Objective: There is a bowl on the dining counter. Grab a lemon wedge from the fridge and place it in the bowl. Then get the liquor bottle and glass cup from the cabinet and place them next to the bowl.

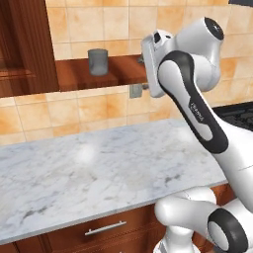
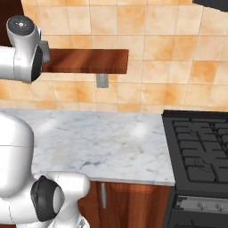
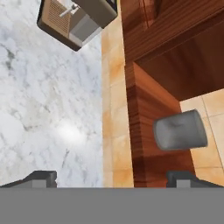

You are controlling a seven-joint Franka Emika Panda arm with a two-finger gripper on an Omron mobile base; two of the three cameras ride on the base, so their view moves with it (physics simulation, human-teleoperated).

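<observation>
The glass cup [image 1: 98,62] stands upright on the wooden shelf [image 1: 94,74] against the tiled wall, at about nine o'clock from the arm's raised wrist. Seen from the wrist, the cup [image 3: 180,130] sits just ahead of the hand [image 3: 114,177], whose fingers are spread wide apart and hold nothing. Below the shelf lies the marble counter [image 1: 99,168].

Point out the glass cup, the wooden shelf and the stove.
glass cup [image 1: 98,62], left base view, middle of its side.
wooden shelf [image 2: 89,61], right base view, underside.
stove [image 2: 202,147], right base view, burner grates.
</observation>
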